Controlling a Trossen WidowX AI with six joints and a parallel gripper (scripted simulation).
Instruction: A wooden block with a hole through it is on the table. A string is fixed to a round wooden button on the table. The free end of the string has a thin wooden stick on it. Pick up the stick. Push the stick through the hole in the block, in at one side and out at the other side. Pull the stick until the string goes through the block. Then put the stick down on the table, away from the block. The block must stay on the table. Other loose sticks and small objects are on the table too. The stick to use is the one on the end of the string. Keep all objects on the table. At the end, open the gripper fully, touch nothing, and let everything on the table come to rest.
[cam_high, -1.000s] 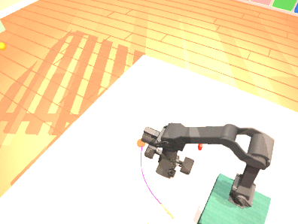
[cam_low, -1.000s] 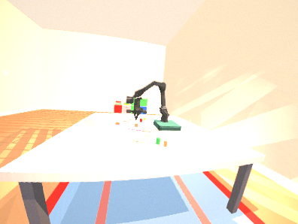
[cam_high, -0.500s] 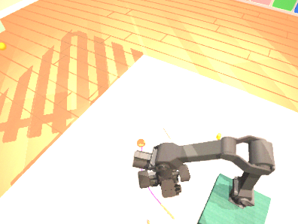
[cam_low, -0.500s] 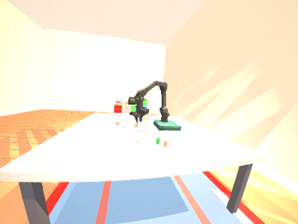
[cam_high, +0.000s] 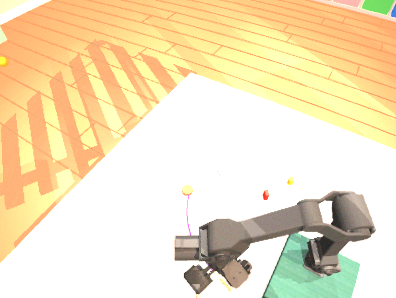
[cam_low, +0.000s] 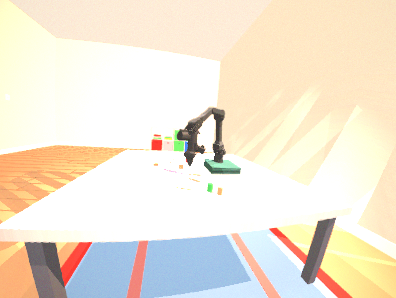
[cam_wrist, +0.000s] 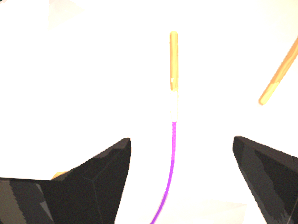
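Observation:
The round wooden button (cam_high: 187, 189) lies on the white table (cam_high: 240, 130). Its purple string (cam_high: 188, 215) (cam_wrist: 173, 150) runs from it toward my gripper. In the wrist view the string ends in a thin wooden stick (cam_wrist: 173, 60) lying flat on the table, straight ahead of the fingers. My gripper (cam_high: 216, 275) (cam_low: 190, 161) (cam_wrist: 181, 143) is open and low over the table. Its two dark fingers stand on either side of the string, clear of it, and hold nothing. I cannot make out the block with the hole in any view.
A loose stick (cam_wrist: 279, 72) lies slanted to the right of the stringed stick. A small red object (cam_high: 265, 194) and a yellow one (cam_high: 290, 181) lie farther out. The arm stands on a green base mat (cam_high: 345, 280). A small green piece (cam_low: 210, 187) and an orange one (cam_low: 219, 190) lie nearer the table's front.

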